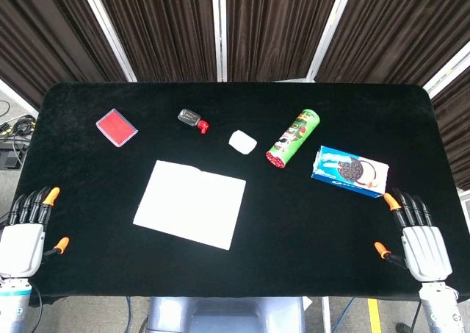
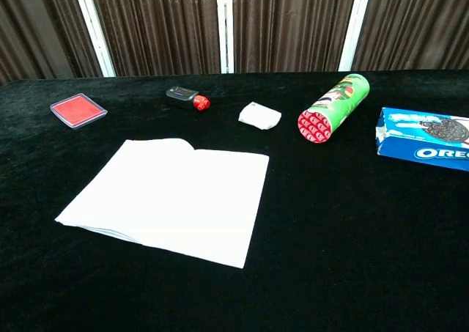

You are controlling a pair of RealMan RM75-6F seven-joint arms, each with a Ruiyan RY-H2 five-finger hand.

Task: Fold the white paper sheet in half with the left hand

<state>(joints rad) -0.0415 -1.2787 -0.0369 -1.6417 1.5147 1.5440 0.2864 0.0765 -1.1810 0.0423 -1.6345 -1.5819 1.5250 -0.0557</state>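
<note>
Nearest you, your left hand (image 1: 20, 237) sits at the near left corner of the black table (image 1: 308, 223), palm down, holding nothing, with its fingers (image 1: 33, 203) lying close side by side and the thumb angled out. Your right hand (image 1: 420, 241) mirrors it at the near right corner, also empty, fingers extended and only slightly apart, thumb out to the side. Neither hand shows in the chest view.

The white paper sheet (image 2: 170, 197) lies a little left of the table's centre, well apart from both hands. In the chest view its near left edge seems to show more than one layer, so it may already be doubled over, though you cannot be sure from here.

Further back on the right lies a blue cookie box (image 1: 349, 170), then a green tube (image 1: 292, 138) on its side. A small white packet (image 1: 242, 141) rests just left of the tube. Beyond the sheet sit a small dark item with a red tip (image 1: 193, 119) and a red square pad (image 1: 116, 127) towards the far left.
</note>
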